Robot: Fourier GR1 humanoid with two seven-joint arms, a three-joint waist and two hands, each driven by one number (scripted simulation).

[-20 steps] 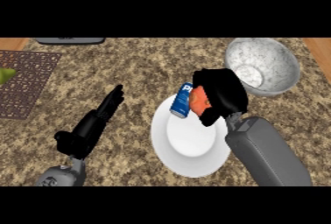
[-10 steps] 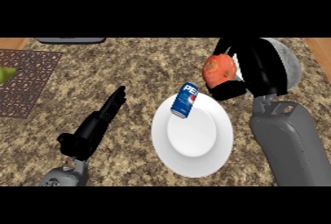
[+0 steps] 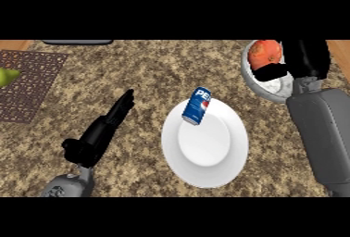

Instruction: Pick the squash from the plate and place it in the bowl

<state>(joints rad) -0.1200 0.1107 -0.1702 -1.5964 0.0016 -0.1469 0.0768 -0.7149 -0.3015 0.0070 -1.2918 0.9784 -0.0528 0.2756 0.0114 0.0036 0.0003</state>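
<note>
Squash [image 3: 265, 53], orange and rounded, sits over the bowl [image 3: 263, 88].

Speckled counter [image 3: 143, 74]: plate [image 3: 205, 157], bowl [image 3: 270, 90], mat [image 3: 27, 83].

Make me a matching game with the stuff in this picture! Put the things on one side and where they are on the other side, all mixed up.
Things:
1. squash
2. blue can
3. left hand
4. green fruit

Places:
A. on the brown mat at the left edge
B. lying on the upper left rim of the white plate
C. held by the right hand over the bowl
D. resting open above the counter, left of the plate

Pairs: 1-C, 2-B, 3-D, 4-A
</note>
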